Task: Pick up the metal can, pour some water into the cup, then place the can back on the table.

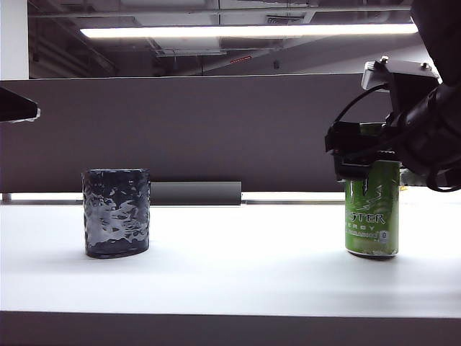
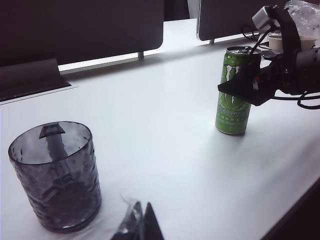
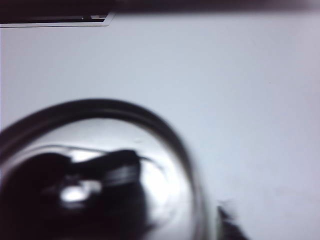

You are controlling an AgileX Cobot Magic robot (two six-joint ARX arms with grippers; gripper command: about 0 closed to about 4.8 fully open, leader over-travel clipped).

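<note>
The metal can [image 1: 372, 216] stands upright on the white table [image 1: 238, 267] at the right, bright green with its silver top open [image 2: 231, 100]. My right gripper [image 1: 364, 164] is at the can's upper part, one finger on each side. In the right wrist view the can's top [image 3: 100, 175] fills the lower left, and white table shows between its rim and one fingertip [image 3: 230, 227], so the jaws stand open. The dark rippled cup [image 1: 116, 213] stands at the left [image 2: 55, 175], apart from the can. Beside the cup, low over the table, my left gripper [image 2: 142, 222] is shut and empty.
A dark grey partition panel [image 1: 216, 130] runs along the back of the table. Behind the can, a pale bowl [image 2: 285, 42] and crumpled plastic [image 2: 305, 10] lie near the right arm. White tabletop [image 2: 165, 125] stretches between cup and can.
</note>
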